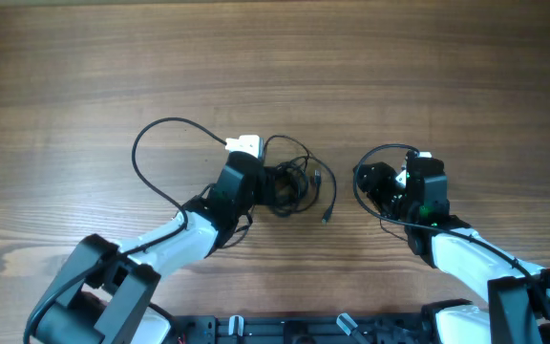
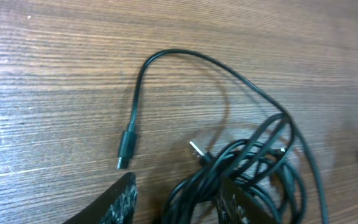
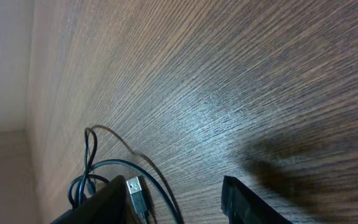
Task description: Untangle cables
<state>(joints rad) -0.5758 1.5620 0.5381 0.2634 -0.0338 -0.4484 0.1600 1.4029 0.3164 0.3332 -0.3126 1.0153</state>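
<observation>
The cables lie in a black knotted clump at the table's middle, and one strand ends in a plug to its right. My left gripper reaches into the clump. In the left wrist view, several strands run between its fingers, with a gap beside the left one. A free plug end lies ahead. My right gripper stands apart on the right, open. In the right wrist view, a USB plug and thin loops lie by the left finger of that gripper.
The left arm's own thicker wire loops wide over the wood table at the left. A similar loop arches over the right gripper. The table's far edge shows in the right wrist view.
</observation>
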